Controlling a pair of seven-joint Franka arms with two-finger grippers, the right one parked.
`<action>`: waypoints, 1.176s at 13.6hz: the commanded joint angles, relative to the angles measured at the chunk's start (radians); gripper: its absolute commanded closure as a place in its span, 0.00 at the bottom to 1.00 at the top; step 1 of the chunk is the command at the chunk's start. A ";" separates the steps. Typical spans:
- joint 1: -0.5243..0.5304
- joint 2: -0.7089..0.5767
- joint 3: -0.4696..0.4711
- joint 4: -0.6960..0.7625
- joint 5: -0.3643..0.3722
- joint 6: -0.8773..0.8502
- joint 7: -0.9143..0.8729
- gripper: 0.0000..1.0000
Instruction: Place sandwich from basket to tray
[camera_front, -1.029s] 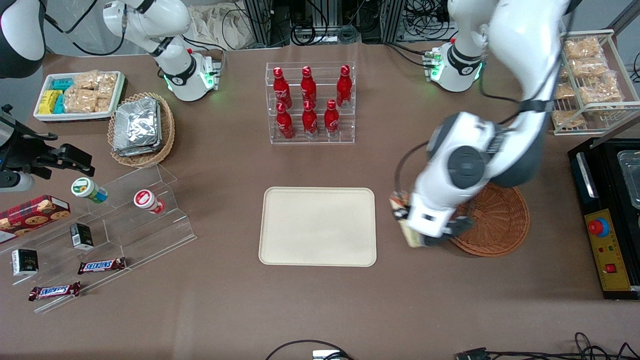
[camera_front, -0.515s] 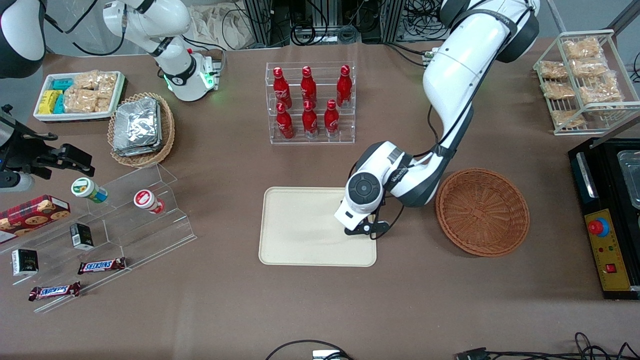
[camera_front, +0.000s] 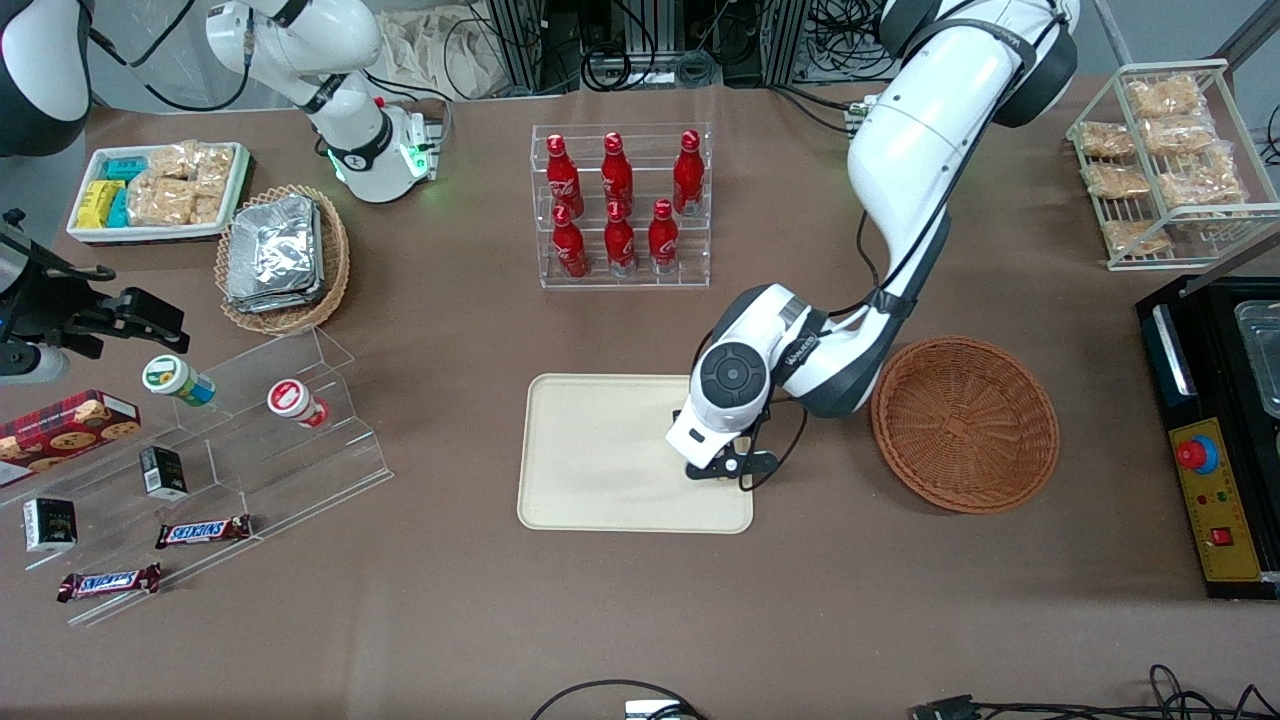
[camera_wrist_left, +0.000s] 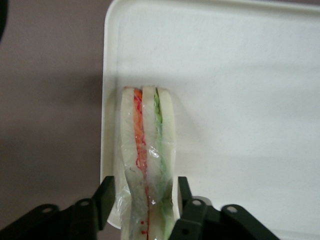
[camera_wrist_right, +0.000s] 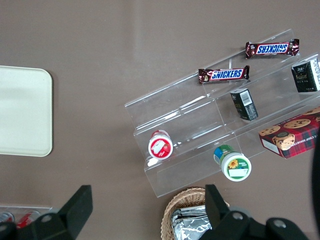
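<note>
The sandwich (camera_wrist_left: 147, 150), white bread with an orange-red and a green layer under clear wrap, stands on edge on the cream tray (camera_wrist_left: 240, 100), close to its rim. My gripper (camera_wrist_left: 145, 190) straddles the sandwich's near end, open, with a narrow gap between each finger and the bread. In the front view the gripper (camera_front: 722, 465) hangs low over the tray (camera_front: 600, 450) at the end beside the round reddish-brown basket (camera_front: 965, 425), and the wrist hides the sandwich there. Nothing lies in the basket.
A clear rack of red bottles (camera_front: 620, 205) stands farther from the front camera than the tray. Toward the parked arm's end are an acrylic stepped shelf (camera_front: 250, 440) with snacks and an oval foil-packet basket (camera_front: 283, 257). A black appliance (camera_front: 1220, 430) sits past the round basket.
The arm swung from the basket's rim, carrying the sandwich, to over the tray's end. In the last half second the gripper only shifted slightly nearer the front camera.
</note>
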 joint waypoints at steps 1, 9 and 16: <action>0.004 -0.104 0.013 -0.007 0.018 -0.113 0.004 0.00; 0.182 -0.759 0.011 -0.597 -0.053 -0.161 0.154 0.00; 0.535 -0.845 0.014 -0.446 -0.119 -0.388 0.619 0.00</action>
